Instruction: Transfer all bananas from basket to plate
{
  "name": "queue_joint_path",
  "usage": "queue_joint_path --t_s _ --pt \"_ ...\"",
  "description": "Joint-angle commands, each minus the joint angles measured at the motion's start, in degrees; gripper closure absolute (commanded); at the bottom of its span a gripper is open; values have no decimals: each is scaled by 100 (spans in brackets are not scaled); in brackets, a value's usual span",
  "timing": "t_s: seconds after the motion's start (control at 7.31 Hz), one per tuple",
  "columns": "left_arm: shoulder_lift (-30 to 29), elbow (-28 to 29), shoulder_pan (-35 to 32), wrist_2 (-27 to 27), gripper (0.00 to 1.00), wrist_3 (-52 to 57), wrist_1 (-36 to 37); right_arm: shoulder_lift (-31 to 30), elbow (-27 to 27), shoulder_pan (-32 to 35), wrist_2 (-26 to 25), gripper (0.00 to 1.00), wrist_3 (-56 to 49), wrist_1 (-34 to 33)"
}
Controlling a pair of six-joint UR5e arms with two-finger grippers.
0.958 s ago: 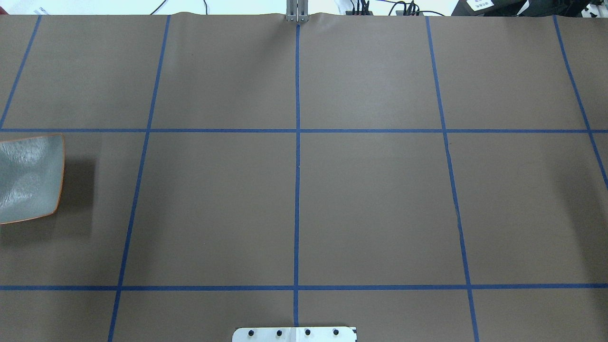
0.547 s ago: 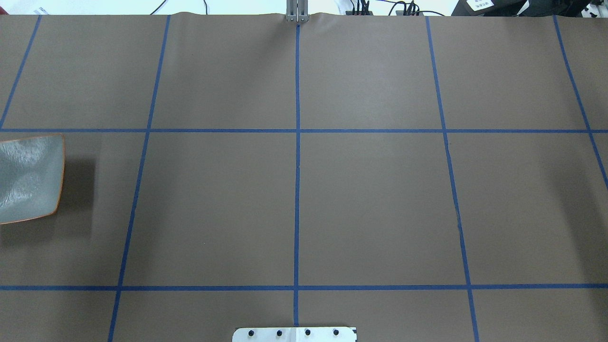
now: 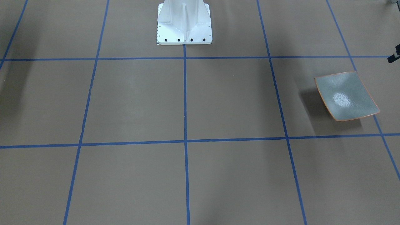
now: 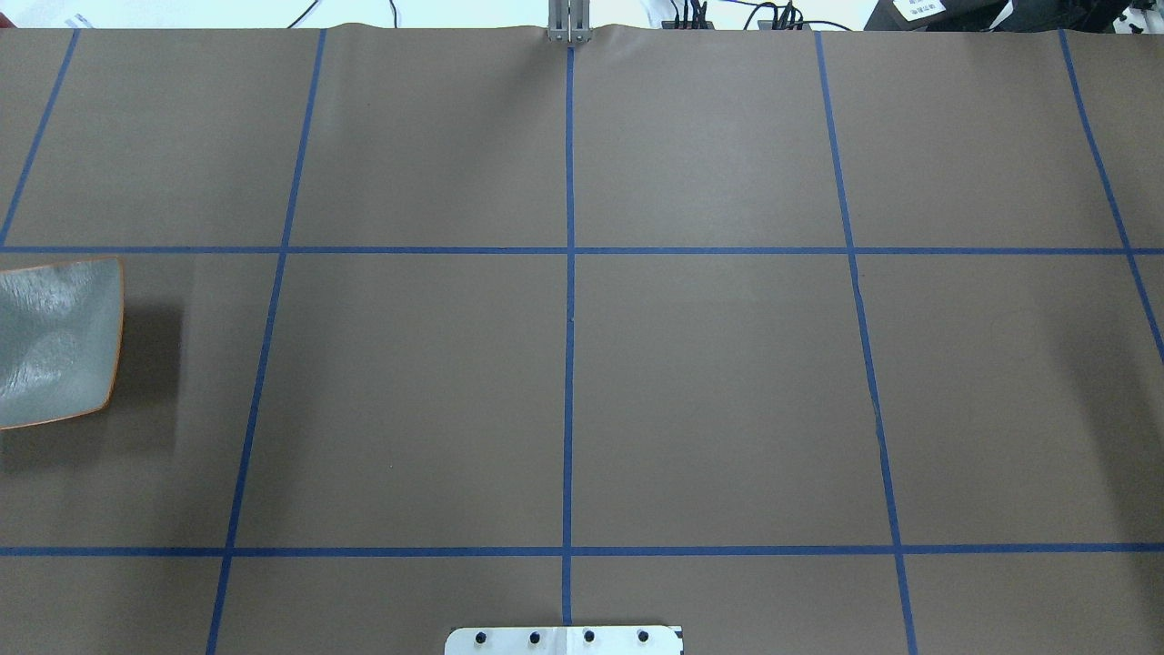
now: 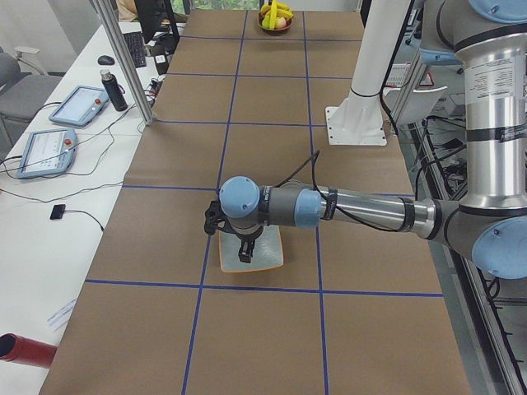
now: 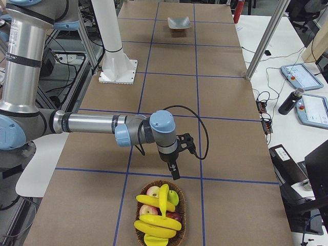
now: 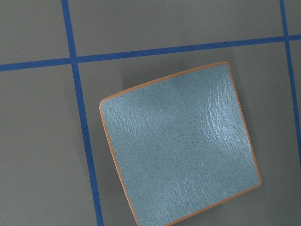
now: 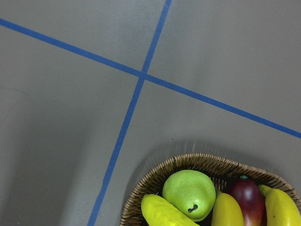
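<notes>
Bananas (image 6: 159, 221), bright yellow and curved, heaped in wicker basket (image 8: 207, 161).

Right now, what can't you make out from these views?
- Left gripper: seen only in the exterior left view, small, and as a fingertip at the front view's right edge; open or shut cannot be told.
- Right gripper: only in the exterior right view; same.
- Bananas: overlapping in the basket, count unclear; the right wrist view's bottom edge cuts the basket.
- Plate: cut by the overhead view's left edge; partly behind the left arm in exterior left.
</notes>
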Motion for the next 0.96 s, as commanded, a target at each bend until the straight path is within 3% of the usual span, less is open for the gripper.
queue_joint_path --t_s 0.0,0.27,0.82 --pt "13 117 0 -46 0 -19 0 -188 -183 -3 -27 3 -185 725" --pt "13 188 0 -37 0 -10 0 -118 -515 -3 -142 2 -2869 700" --pt "13 258 0 -55 0 -10 -9 172 -1378 -3 -459 2 -4973 656"
